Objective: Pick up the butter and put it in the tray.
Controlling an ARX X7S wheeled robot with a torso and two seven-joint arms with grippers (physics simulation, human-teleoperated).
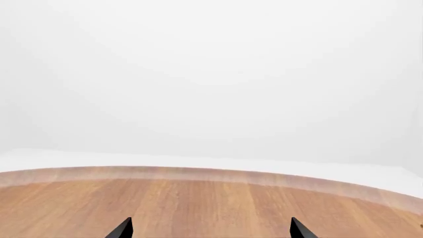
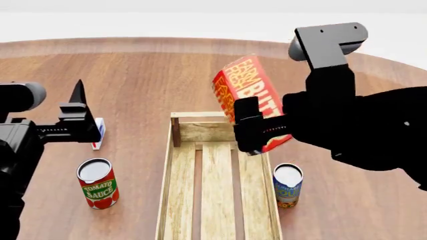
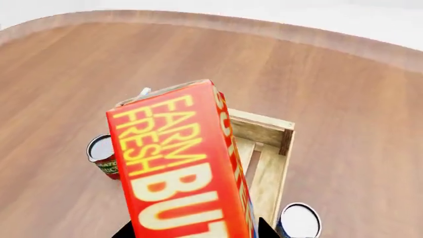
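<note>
The butter (image 2: 248, 95), a red-orange carton with yellow "FARM FRESH BUTTER" lettering, is held tilted in the air above the far end of the tray (image 2: 180, 185). My right gripper (image 2: 257, 131) is shut on its lower part. In the right wrist view the butter (image 3: 178, 168) fills the middle, with the tray (image 3: 268, 163) below and behind it. My left gripper (image 2: 79, 107) is open and empty, raised over the table at the left. In the left wrist view its fingertips (image 1: 122, 229) stand wide apart over bare wood.
A tomato sauce can (image 2: 97, 183) stands left of the tray. A blue-labelled can (image 2: 287, 185) stands right of it. A small white-and-red carton (image 2: 99, 133) lies by the left gripper. The round wooden table's far edge (image 2: 200, 41) curves behind.
</note>
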